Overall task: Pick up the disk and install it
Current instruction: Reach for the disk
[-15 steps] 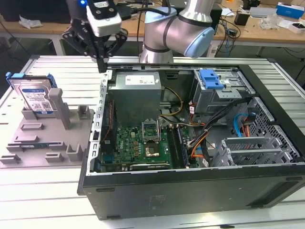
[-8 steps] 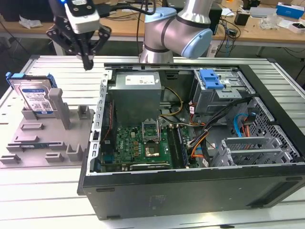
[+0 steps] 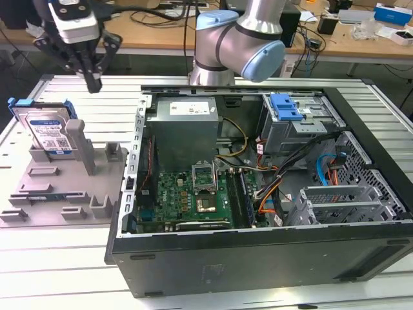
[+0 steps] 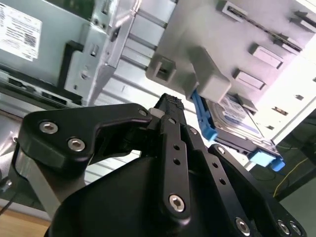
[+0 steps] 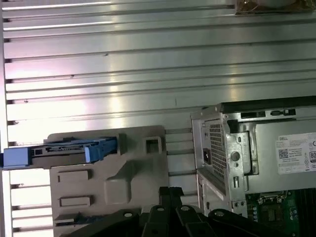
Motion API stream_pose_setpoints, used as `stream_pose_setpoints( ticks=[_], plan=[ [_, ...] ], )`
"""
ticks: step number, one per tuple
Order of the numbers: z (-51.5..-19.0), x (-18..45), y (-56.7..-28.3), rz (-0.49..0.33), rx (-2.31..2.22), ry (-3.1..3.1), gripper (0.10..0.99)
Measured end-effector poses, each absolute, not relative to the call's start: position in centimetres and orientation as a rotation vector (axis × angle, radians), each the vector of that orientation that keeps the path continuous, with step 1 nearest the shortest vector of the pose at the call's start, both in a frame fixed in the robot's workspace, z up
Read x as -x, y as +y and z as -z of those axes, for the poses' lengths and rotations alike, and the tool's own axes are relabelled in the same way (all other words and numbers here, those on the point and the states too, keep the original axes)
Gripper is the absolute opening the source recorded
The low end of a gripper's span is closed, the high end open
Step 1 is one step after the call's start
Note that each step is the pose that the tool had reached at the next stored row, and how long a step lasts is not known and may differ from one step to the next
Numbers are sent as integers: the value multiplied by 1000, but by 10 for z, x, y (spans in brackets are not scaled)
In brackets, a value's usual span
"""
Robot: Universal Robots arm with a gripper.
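The claw point(image 3: 94, 82) was seen closed and empty, held above the slatted surface point(image 3: 64, 258) at the exterior view's far left. The disk point(image 3: 46, 129) was stood on edge in the grey fixture point(image 3: 58, 187), near the claw but apart from it. On the exterior view's right, the opened computer case point(image 3: 258, 258) was laid on its side, with the motherboard point(image 3: 187, 194), power supply point(image 3: 187, 123) and drive cage point(image 3: 300, 123) held inside.

Bright, even light filled the exterior view. Glare streaked the ribbed silver aluminium table point(image 5: 123, 59) in the first wrist view. The second wrist view's background burned out white, and its black metal gripper point(image 4: 169, 103) lay shadowed.
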State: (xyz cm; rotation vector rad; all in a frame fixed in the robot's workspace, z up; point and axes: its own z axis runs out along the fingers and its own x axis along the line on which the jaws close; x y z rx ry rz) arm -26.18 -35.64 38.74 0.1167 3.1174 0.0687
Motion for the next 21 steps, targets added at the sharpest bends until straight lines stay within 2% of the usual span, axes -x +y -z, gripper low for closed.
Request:
stream_pose_setpoints(
  ticks=[16, 21],
  plan=[
    [-382, 348, -335, -68, -118, 3129, 106],
    [-382, 350, -335, -68, -118, 3131, 106]
  ],
)
